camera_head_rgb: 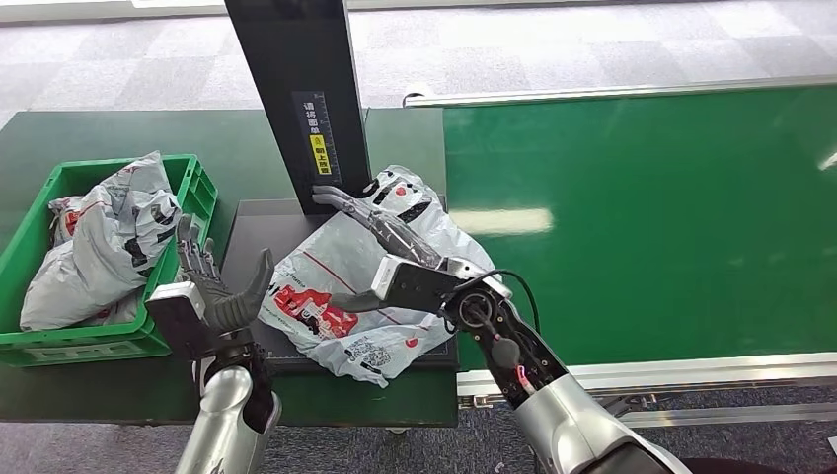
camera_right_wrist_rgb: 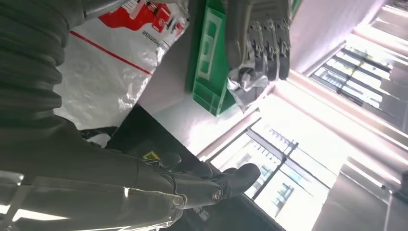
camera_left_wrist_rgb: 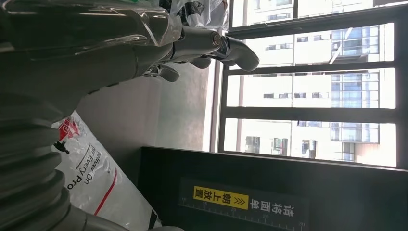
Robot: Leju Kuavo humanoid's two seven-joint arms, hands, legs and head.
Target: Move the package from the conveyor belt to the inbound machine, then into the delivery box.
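My right hand (camera_head_rgb: 380, 222) lies stretched out flat over the package (camera_head_rgb: 341, 296), fingers extended and apart, reaching toward the base of the black post (camera_head_rgb: 296, 89); it grips nothing that I can see. In the right wrist view the thumb (camera_right_wrist_rgb: 226, 183) and fingers run long and straight.

My left hand (camera_head_rgb: 212, 281) stands upright just left of the package, fingers spread and empty, between the package and the green bin (camera_head_rgb: 89, 341).

The package, a grey-white plastic mailer with red print, lies on the dark platform of the inbound machine (camera_head_rgb: 252, 212), in front of the post, its right edge just beside the conveyor belt (camera_head_rgb: 642, 217). The post carries a yellow label (camera_head_rgb: 319, 141).

The green bin sits at the left on the counter (camera_head_rgb: 59, 133), with another grey mailer bag (camera_head_rgb: 109, 237) crumpled inside it.

The left wrist view shows the mailer's printed surface (camera_left_wrist_rgb: 91, 178), the black post with its yellow label (camera_left_wrist_rgb: 221, 197), and windows beyond.
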